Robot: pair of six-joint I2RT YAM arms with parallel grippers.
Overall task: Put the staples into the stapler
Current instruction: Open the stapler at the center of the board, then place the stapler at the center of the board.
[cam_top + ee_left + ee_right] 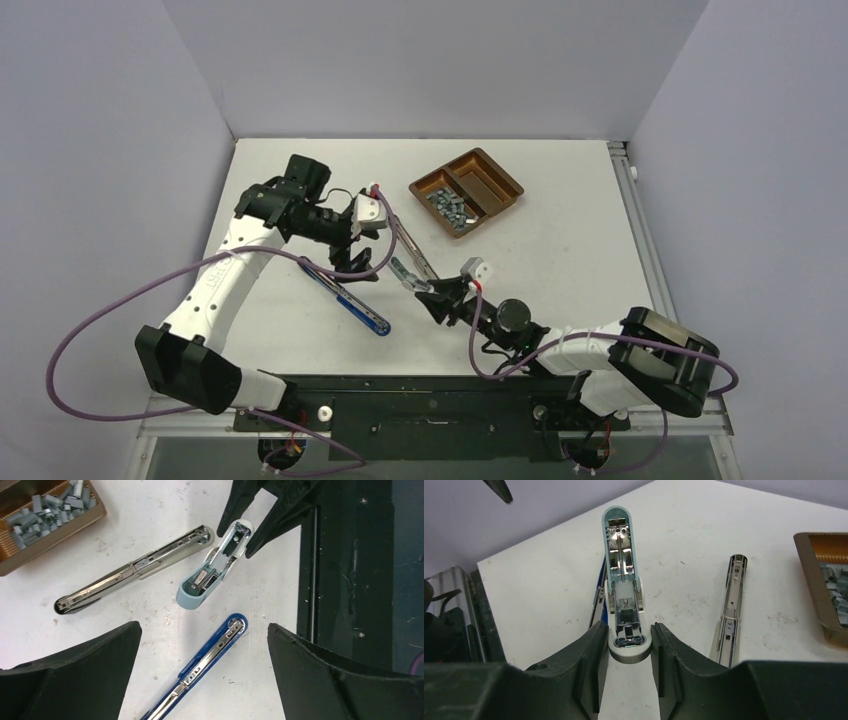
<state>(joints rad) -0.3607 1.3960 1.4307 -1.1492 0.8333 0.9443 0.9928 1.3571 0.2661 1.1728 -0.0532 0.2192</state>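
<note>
A pale blue-green stapler (621, 555) is held swung open above the table, its metal magazine showing. My right gripper (628, 626) is shut on its grey rounded end (437, 295). From the left wrist view the same stapler (212, 570) sits pinched between two black fingertips (235, 505). My left gripper (204, 627) hangs wide open above the table, holding nothing (357, 243). The staples (450, 207) are a heap of small grey blocks in one compartment of a brown tray (500, 175), also seen at the staples (47, 507) and the staples (836, 590).
A blue stapler (210, 660) lies opened flat under my left gripper, seen too as the blue stapler (352, 302). A silver stapler (135, 567), also opened, lies between the tray and the held one (730, 605). A black base rail (350, 570) runs along the near edge.
</note>
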